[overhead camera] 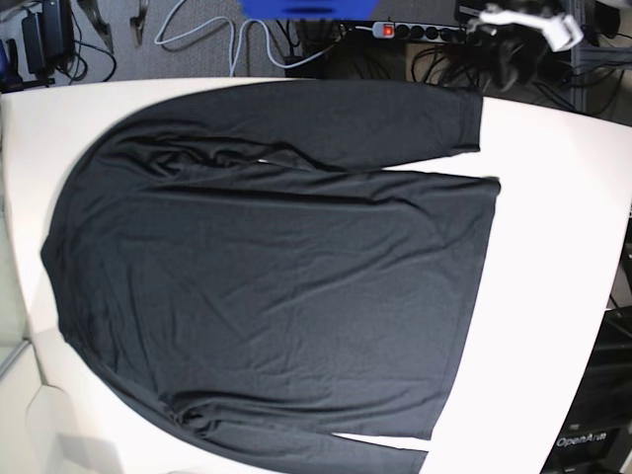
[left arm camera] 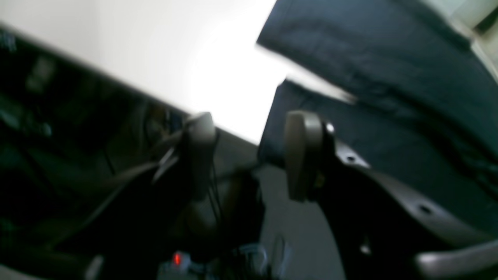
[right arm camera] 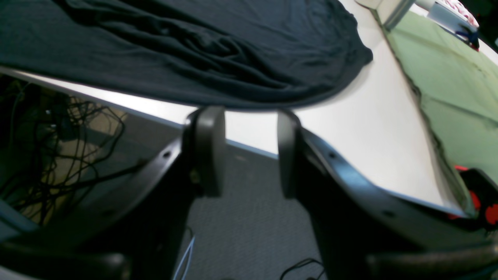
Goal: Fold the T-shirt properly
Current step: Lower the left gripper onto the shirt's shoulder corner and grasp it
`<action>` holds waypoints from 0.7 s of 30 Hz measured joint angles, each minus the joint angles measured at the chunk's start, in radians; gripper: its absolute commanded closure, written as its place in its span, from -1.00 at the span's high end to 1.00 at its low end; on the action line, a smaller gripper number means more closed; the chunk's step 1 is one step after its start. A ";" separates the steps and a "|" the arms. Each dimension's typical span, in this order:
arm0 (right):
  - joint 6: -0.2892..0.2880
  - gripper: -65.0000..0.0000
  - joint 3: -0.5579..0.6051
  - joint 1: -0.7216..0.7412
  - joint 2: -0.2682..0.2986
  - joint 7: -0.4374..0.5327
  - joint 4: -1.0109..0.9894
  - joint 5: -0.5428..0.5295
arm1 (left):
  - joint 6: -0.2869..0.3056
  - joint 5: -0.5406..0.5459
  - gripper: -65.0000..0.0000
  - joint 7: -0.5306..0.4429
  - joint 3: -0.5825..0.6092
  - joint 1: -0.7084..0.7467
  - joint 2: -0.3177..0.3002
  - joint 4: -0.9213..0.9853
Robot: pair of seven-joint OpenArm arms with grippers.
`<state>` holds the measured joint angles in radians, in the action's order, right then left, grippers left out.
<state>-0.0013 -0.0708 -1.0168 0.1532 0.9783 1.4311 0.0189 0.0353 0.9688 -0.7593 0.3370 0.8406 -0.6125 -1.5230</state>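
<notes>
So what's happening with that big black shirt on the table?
A two-armed robot is set to fold the T-shirt, which lies spread flat on the white table, sleeves alongside the body. Neither tool holds it: the left tool and right tool both hover open near the table's edge.

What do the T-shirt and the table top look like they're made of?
T-shirt: thin, soft knit, probably a cotton or jersey type; matte black, lying in fine wrinkles and bunched folds in the right wrist view.
Table: smooth, hard white top, likely laminate or painted board; it glares brightly under the light. Exact material not certain.
</notes>
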 measured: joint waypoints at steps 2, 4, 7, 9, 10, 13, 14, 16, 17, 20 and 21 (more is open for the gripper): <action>0.000 -0.29 0.000 0.000 -0.001 0.000 0.000 0.001 | 0.002 -0.005 -0.11 0.024 -0.001 -0.019 -0.008 -0.003; 0.000 -0.29 0.000 0.000 -0.001 0.000 0.000 0.001 | 0.001 -0.003 -0.11 0.052 -0.006 -0.026 -0.009 -0.003; 0.000 -0.29 0.000 0.000 -0.001 0.000 0.000 -0.001 | -0.001 -0.002 -0.11 0.056 -0.001 -0.026 -0.005 -0.003; 0.000 -0.29 0.000 0.000 0.000 0.000 0.000 -0.002 | -0.002 0.001 -0.11 0.065 0.000 -0.037 -0.006 -0.011; 0.000 -0.29 0.000 0.000 0.000 0.000 0.000 -0.002 | -0.002 0.001 -0.11 0.065 0.002 -0.051 -0.006 -0.011; 0.000 -0.29 -0.001 -0.001 0.001 0.000 -0.001 -0.002 | 0.004 0.001 -0.11 0.061 0.000 -0.082 -0.006 -0.011; 0.000 -0.29 -0.001 0.000 0.001 0.000 -0.001 -0.002 | 0.002 0.001 -0.11 0.061 0.000 -0.083 -0.009 -0.010; 0.001 -0.29 -0.001 0.000 0.001 0.000 0.000 -0.003 | -0.002 0.002 -0.11 0.095 0.000 -0.092 -0.013 -0.008; 0.000 -0.29 -0.001 0.001 0.001 0.000 0.000 -0.002 | -0.005 0.006 -0.11 0.138 -0.001 -0.105 -0.014 -0.008; 0.000 -0.29 -0.001 -0.001 0.000 0.000 -0.002 -0.003 | 0.002 0.005 -0.11 0.216 -0.002 -0.151 -0.006 -0.010; 0.000 -0.29 -0.001 -0.001 0.000 0.000 -0.002 -0.003 | 0.002 0.005 -0.11 0.232 -0.003 -0.162 -0.004 -0.008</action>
<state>-0.0010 -0.0719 -1.0176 0.1535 0.9779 1.4296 0.0162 0.0372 0.9737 -0.5274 0.3344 0.6788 -0.6167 -1.5314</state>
